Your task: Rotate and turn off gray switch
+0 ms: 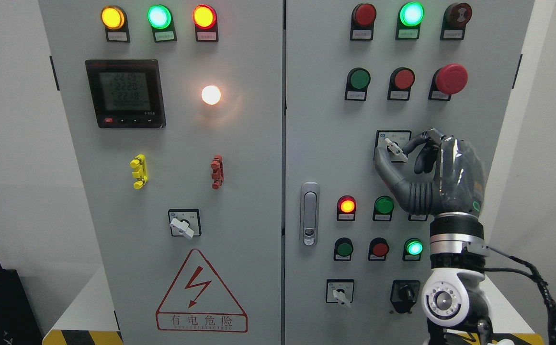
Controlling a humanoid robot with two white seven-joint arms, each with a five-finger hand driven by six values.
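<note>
Meter (125,93) left door; switch (395,149) right door (above handle (309,213)).

I see the gray switch (395,150) on the right door, its white lever pointing toward four o'clock.

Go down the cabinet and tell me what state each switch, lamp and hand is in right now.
Gray rotary switch: handle tilted, pinched by the right hand.
White round lamp: lit.
Digital meter: display on.
Red mushroom button: untouched.
Silver door latch: flush, closed.
</note>
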